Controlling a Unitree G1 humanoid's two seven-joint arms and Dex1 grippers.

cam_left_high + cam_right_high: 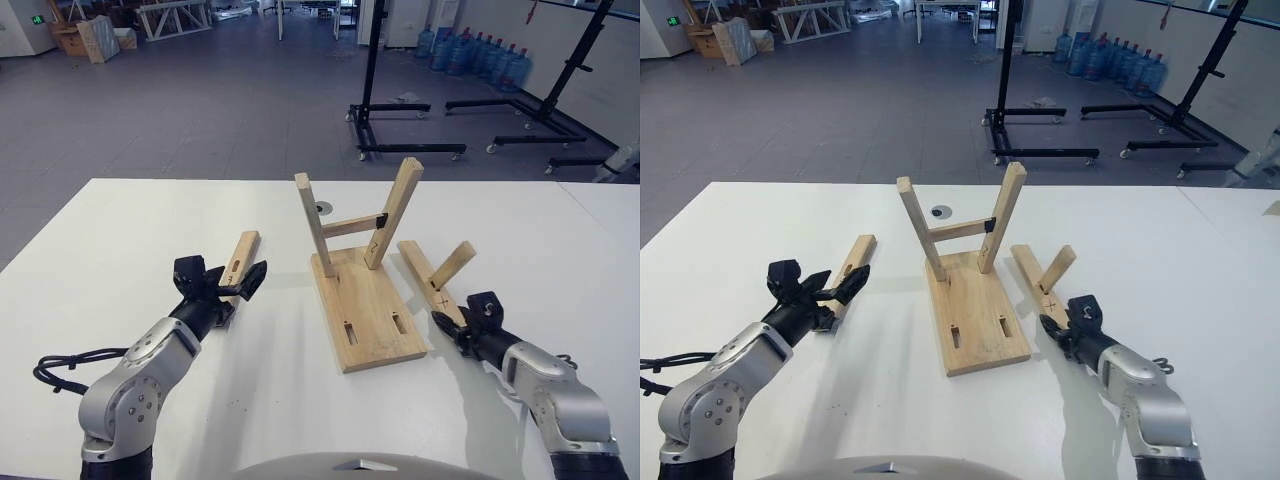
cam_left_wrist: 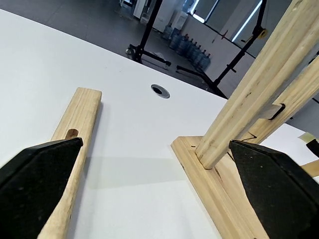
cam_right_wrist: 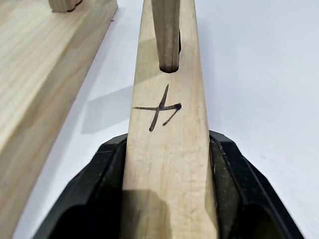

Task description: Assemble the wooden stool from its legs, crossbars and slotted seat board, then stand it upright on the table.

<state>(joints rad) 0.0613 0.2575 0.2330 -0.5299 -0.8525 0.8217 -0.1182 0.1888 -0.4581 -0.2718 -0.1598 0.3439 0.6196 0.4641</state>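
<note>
From the head, our two eye views look forward and down over the white worktop [image 1: 120, 230], sharing the seat board [image 1: 375, 310] at centre frame and the hall floor [image 1: 200, 100] along the top. Our left wrist view sits low, looking out past the left gripper [image 2: 155, 143] toward that board. Our right wrist view peers very close along the marked leg [image 3: 192, 84] in the right gripper [image 3: 168, 139].

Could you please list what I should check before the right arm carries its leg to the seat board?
1. Right gripper shut on the marked leg: ok.
2. Crossbar plugged into that leg: ok.
3. Seat board has its two near slots free: ok.
4. Two far legs seated in the board: ok.
5. Left gripper gripping the loose leg: not ok, open.
</note>
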